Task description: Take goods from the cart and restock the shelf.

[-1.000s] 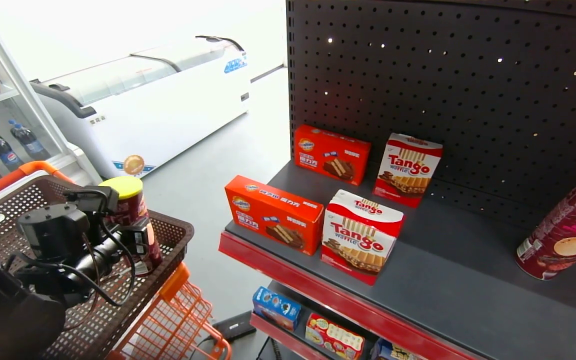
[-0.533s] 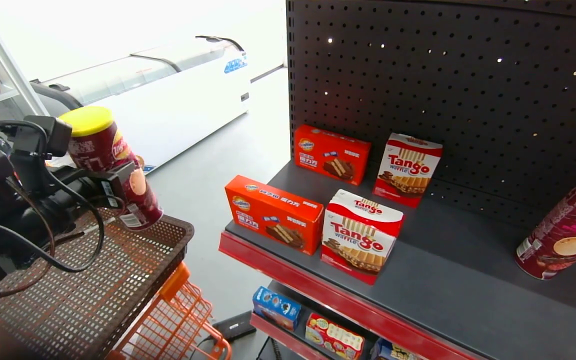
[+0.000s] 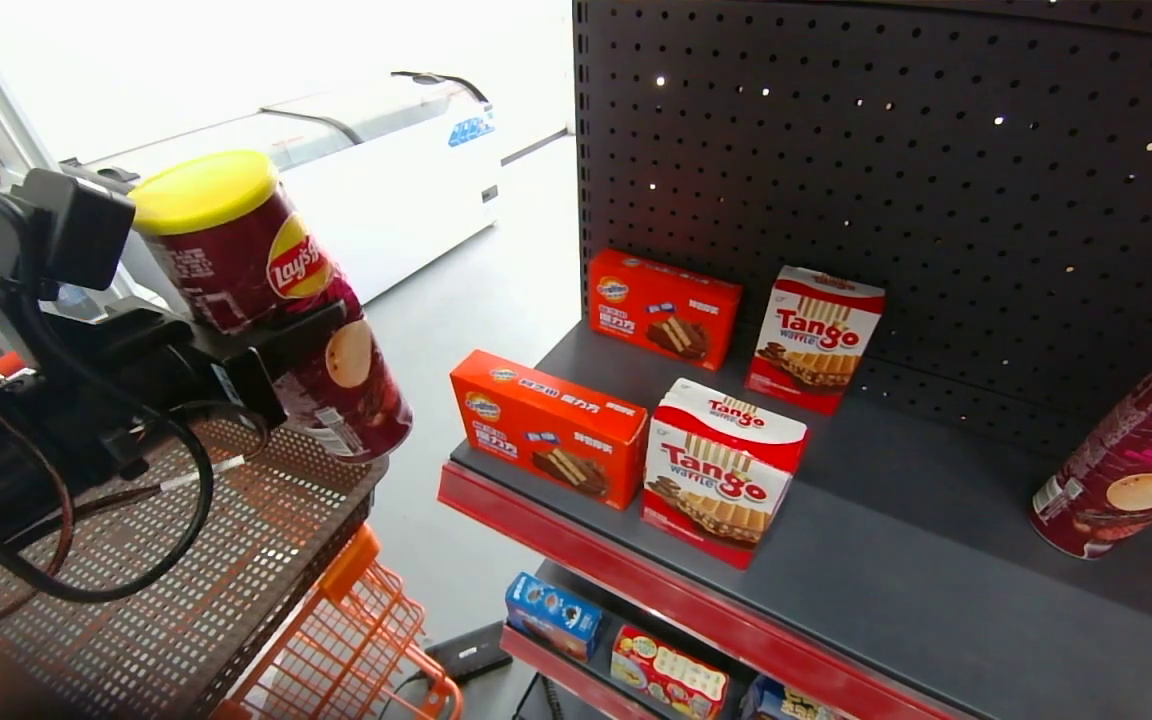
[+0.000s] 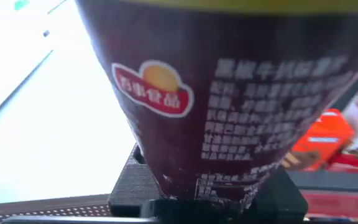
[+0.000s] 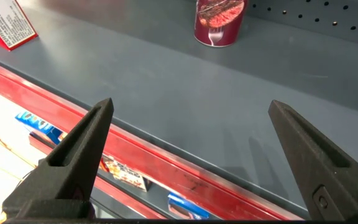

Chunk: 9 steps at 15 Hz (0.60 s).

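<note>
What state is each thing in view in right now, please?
held chip can: lid on, tilted, in the air over the cart basket.
left gripper: shut on the held chip can.
right gripper: open, above the shelf.
shelf chip can: lid on, standing on the shelf.
front wafer box, rear wafer box: closed, upright.
front orange box, rear orange box: closed, on their long edges.

chip can: glossy printed sleeve, smooth yellow plastic lid
shelf: matt grey painted metal
pegboard: matt black perforated metal
cart basket: brown perforated plastic
</note>
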{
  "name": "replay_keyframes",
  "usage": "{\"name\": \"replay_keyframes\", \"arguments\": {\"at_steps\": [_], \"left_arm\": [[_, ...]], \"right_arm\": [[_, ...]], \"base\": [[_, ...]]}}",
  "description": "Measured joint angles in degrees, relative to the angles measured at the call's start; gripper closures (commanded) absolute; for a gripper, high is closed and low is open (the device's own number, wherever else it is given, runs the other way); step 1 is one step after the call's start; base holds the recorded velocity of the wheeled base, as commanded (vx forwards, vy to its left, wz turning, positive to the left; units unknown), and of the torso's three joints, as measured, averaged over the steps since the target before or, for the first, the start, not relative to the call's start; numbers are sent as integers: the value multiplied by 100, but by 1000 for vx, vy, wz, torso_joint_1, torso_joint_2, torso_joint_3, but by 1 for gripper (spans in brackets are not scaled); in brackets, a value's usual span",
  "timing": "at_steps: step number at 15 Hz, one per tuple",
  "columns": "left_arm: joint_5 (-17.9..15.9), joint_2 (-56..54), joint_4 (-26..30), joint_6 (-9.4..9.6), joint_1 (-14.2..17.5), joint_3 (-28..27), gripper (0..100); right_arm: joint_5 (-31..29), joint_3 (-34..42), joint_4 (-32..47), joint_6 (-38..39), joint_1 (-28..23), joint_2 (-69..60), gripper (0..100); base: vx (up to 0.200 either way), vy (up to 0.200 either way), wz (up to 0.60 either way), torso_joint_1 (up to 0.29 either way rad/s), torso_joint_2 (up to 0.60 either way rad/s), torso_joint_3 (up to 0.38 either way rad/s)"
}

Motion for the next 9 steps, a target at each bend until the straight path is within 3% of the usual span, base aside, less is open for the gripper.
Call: {"name": "replay_keyframes", "arguments": {"at_steps": [2,5,9], "left_arm": [[-249,-190,165,0,-144,20,100],[-873,-356,217,-30,-96,65,100],[-950,-535,707,-107,-162,72,100]], "right_arm": [[-2,0,0,-2,0,0,0],[0,0,0,0,-2,0,0],[0,0,0,0,0,0,0]], "base": [[0,0,0,0,0,0],[0,0,0,0,0,0],[0,0,0,0,0,0]]}}
